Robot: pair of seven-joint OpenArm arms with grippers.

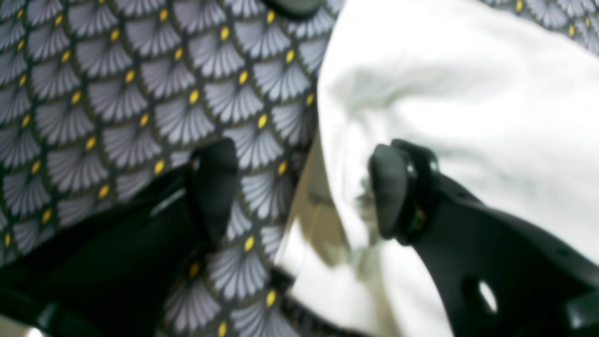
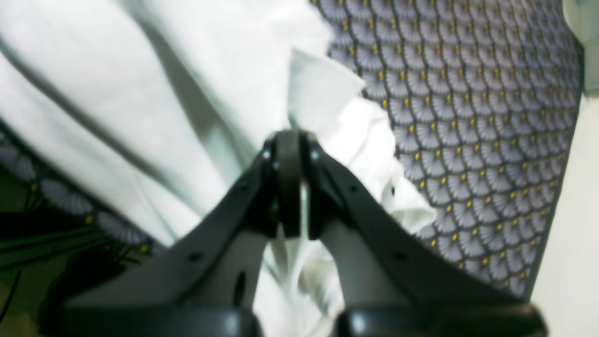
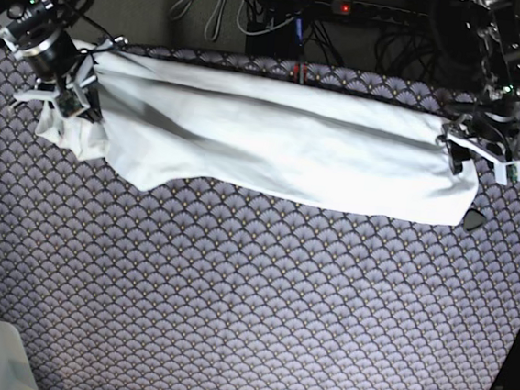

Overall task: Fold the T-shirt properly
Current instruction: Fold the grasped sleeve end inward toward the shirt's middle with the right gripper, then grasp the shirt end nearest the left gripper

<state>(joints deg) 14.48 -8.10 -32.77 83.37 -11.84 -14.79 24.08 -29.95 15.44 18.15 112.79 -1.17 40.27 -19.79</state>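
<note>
Pinching a bunch of white cloth, your right gripper (image 2: 290, 182) has its jaws brought together on the T-shirt (image 3: 274, 146) at that garment's end on the base view's left; the right wrist view shows a flap of shirt standing up just past the fingertips and more crumpled cloth hanging below them. Your left gripper (image 1: 299, 192) stands with its jaws well apart, one finger over the patterned cloth (image 1: 117, 103) and the other against the shirt's edge, so the hem runs through the gap and nothing is clamped; the left wrist view is blurred, so I would not swear whether that finger presses into the shirt or only lies beside it. Between the two grippers the shirt lies as a long, loosely gathered band across the far part of the table, wrinkled, with a baggy lobe sagging toward you near the right gripper. You look to be at the grasping step ahead of a fold: one end is taken, the other is lined up but not taken. Your next move calls for closing the left jaws on the hem, catching all layers of the thin cloth rather than only the top one, and then lifting both ends together and evenly, so the band goes taut without dragging the patterned cloth beneath it. Watch that slack lobe; it may crease the fold.
</note>
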